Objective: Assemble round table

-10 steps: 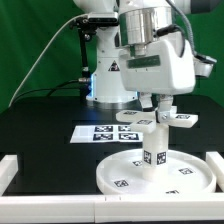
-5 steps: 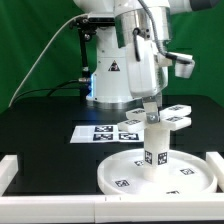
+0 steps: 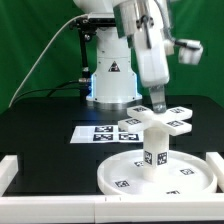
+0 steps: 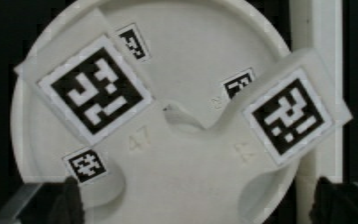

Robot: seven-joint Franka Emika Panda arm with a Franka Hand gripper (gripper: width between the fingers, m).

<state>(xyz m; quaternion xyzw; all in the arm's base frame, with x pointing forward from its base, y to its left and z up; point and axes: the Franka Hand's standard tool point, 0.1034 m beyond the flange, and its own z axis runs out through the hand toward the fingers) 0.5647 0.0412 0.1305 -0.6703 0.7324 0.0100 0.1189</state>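
Note:
The round disc top (image 3: 120, 176) lies flat at the front of the table. The short thick leg (image 3: 155, 148) stands upright on its middle, and the cross-shaped foot (image 3: 158, 123) sits on top of the leg. My gripper (image 3: 157, 103) hangs tilted just above the back of the foot. In the wrist view the foot (image 4: 194, 120) shows two tagged arms over the disc top (image 4: 194, 30). The dark fingertips (image 4: 55, 203) stand wide apart at the frame's edge, around my gripper (image 4: 194, 205), with nothing clamped between them.
The marker board (image 3: 97, 133) lies flat behind the disc, toward the exterior view's left. The white robot pedestal (image 3: 110, 78) stands at the back. White rails (image 3: 8, 172) frame the table's front corners on both sides.
The gripper has turned about its axis, tilted and risen a little off the foot. The foot has rotated on top of the leg. Disc and leg have stayed put.

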